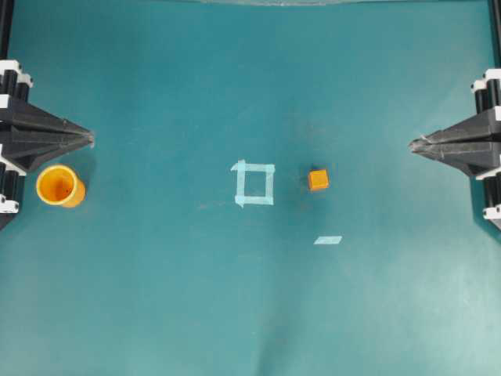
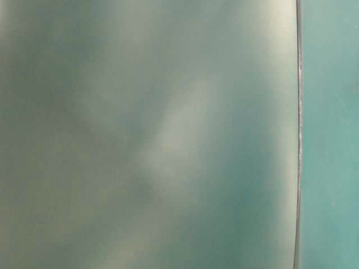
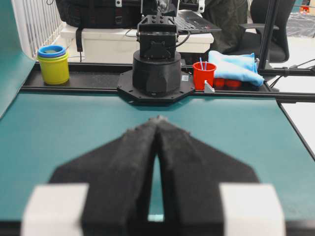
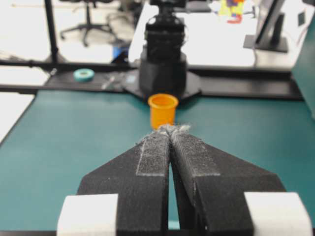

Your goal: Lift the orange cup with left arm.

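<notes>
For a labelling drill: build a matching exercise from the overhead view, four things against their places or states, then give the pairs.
Things:
1. orange cup
2. orange cube
3. tape square
4. left gripper

Places or states:
A. outlined at the middle of the green table
B. shut, tips pointing toward the table's middle
C. upright at the left edge, just below the gripper in the picture
D. just right of the tape outline

Pairs: 1-C, 2-D, 3-A, 4-B
</notes>
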